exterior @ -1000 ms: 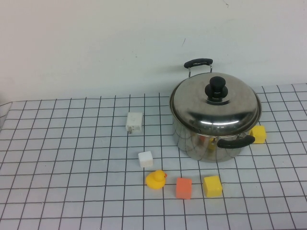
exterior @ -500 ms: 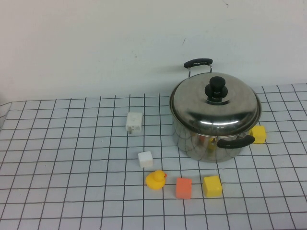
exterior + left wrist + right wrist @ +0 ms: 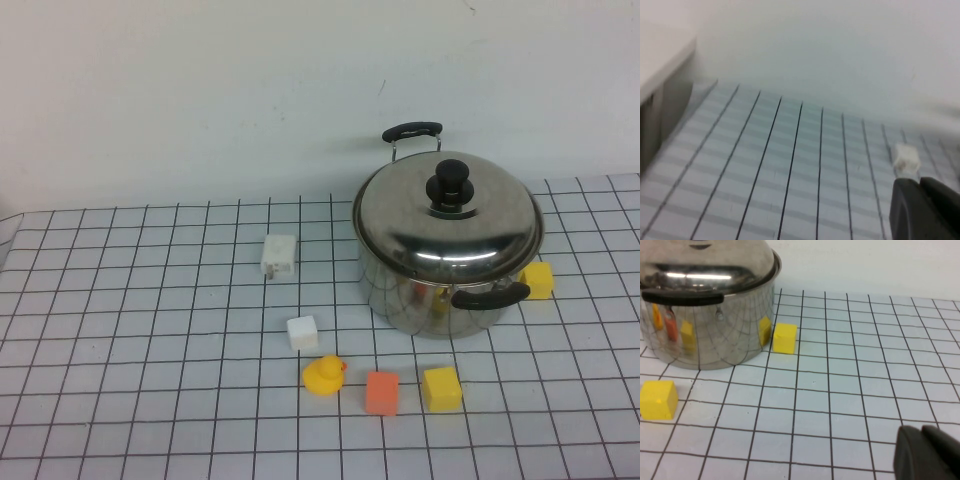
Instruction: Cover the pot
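- We see the pot [image 3: 440,290] standing on the gridded table [image 3: 140,300], toward our right and near the back wall, with its domed lid [image 3: 447,215] seated on the rim and the lid's black knob [image 3: 452,185] on top.
- One black side handle [image 3: 412,131] points to the wall and the other [image 3: 490,296] faces us.
- A yellow block [image 3: 538,280] lies just beside the pot on its right; in the right wrist view the same block [image 3: 784,338] sits close to the steel wall [image 3: 705,335], which mirrors it.
- In front of the pot we find another yellow block [image 3: 442,389], an orange block [image 3: 382,392] and a yellow duck [image 3: 323,375] in a loose row, with a white cube [image 3: 302,332] just behind the duck.
- A white plug-like piece [image 3: 279,256] lies farther back, well left of the pot.
- Our left gripper [image 3: 925,207] is low over bare grid on the left side, its dark fingers pressed together, holding nothing.
- Our right gripper [image 3: 926,452] is low over the table, right of and nearer than the pot, its fingers likewise closed on nothing.
- Neither arm shows in the high view.
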You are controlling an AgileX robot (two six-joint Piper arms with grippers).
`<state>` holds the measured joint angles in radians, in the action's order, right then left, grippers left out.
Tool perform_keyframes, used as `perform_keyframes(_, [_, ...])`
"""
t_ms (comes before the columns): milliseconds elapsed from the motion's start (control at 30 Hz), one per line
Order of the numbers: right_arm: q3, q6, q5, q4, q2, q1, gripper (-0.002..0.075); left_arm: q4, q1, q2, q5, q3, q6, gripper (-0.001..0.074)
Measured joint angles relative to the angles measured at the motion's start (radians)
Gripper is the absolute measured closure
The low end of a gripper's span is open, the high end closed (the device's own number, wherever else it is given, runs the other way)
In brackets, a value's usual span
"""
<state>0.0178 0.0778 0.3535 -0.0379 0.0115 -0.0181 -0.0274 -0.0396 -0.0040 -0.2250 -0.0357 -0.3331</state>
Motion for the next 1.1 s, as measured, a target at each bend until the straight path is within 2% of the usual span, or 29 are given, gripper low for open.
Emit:
perform_keyframes(167, [0.0, 0.0, 0.0, 0.0, 0.0, 0.0, 0.0717, 0.05, 0.0, -0.005, -0.047, 0.056, -0.123, 0.0736])
perform_keyframes(300, [0.0, 0.0, 0.0, 0.0, 0.0, 0.0, 0.0717, 0.086, 0.033, -0.005, -0.08, 0.056, -0.139, 0.0736])
perform_keyframes(433, [0.0, 0.0, 0.0, 0.0, 0.0, 0.0, 0.0717, 0.092, 0.083, -0.005, -0.087, 0.054, -0.076, 0.0736])
perform_keyframes(633, [0.0, 0.0, 0.0, 0.0, 0.0, 0.0, 0.0717, 0.046, 0.091, -0.005, -0.093, 0.054, 0.082, 0.0736])
perform_keyframes(933, [0.0, 0.0, 0.0, 0.0, 0.0, 0.0, 0.0717, 0.027, 0.015, -0.005, -0.093, 0.054, 0.139, 0.0736])
perform_keyframes(1100, [0.0, 0.0, 0.0, 0.0, 0.0, 0.0, 0.0717, 0.022, 0.013, -0.007, -0.093, 0.054, 0.153, 0.0736])
